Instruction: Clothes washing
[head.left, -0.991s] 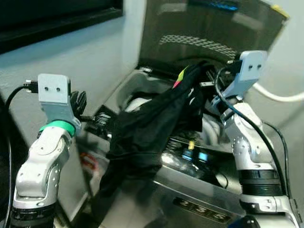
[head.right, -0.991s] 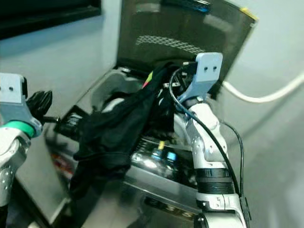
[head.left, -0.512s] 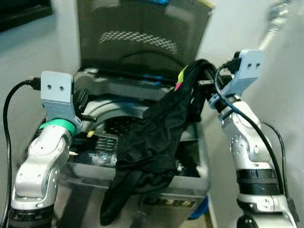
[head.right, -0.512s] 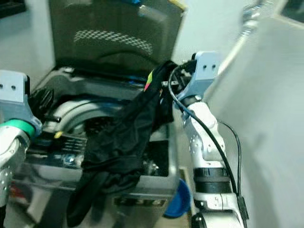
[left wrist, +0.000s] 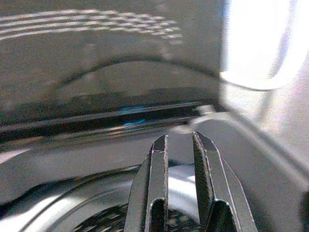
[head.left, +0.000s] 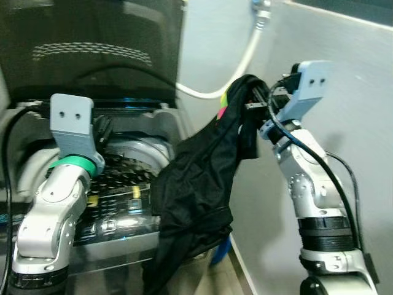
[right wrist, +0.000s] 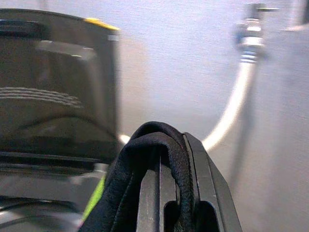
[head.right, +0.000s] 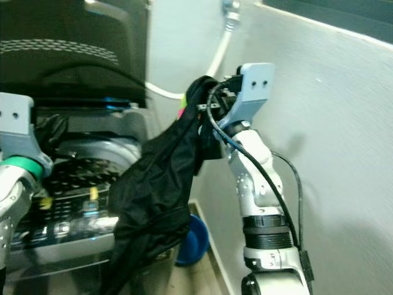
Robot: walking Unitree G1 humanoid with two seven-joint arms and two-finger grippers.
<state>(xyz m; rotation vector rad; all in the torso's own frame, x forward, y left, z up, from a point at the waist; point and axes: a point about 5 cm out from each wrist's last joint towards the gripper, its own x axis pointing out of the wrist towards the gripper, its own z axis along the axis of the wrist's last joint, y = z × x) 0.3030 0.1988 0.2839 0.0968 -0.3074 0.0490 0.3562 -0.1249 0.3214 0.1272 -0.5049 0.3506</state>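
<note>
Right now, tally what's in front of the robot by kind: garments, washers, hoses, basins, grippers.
Black garment: 1
Washing machine: 1
White hose: 1
Blue basin: 1
Grippers: 2, left gripper and right gripper
Total: 6

Matt black cloth garment [head.left: 196,184] – glossy metal washer drum [head.left: 132,161], smooth grey plastic rim [head.left: 161,120].
</note>
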